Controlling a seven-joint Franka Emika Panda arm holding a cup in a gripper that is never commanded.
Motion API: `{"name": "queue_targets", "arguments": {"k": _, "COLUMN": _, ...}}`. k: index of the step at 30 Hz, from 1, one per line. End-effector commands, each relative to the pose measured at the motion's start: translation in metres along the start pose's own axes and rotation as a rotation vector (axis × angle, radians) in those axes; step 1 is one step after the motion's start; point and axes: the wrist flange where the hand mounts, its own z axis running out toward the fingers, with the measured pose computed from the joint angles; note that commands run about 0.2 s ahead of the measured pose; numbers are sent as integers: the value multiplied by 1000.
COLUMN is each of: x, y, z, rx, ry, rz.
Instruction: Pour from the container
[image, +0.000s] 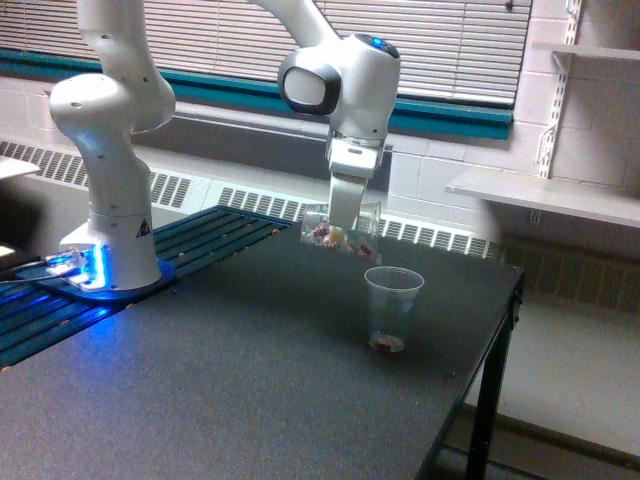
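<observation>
One arm is in my exterior view, its white pincer (343, 225) clenched on the container (338, 232). I read the container as a small clear plastic cup, tipped nearly onto its side in the air above the desk (250, 380), with its mouth toward the exterior view's right. Brownish-red and tan bits show through its wall. Below it and slightly toward the exterior view's right, a clear ribbed plastic cup (392, 308) stands upright on the dark desk, close to the container. A few brownish bits lie at the bottom of that cup. The arm's white base (110, 240) sits at the exterior view's left, lit blue at its foot.
</observation>
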Motion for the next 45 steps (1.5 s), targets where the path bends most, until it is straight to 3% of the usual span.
{"name": "queue_targets", "arguments": {"k": 1, "x": 2, "y": -4, "z": -10, "rx": -6, "ry": 4, "rz": -5}}
{"name": "queue_targets", "arguments": {"k": 45, "x": 10, "y": 2, "z": -29, "rx": -81, "ry": -75, "rz": -20}}
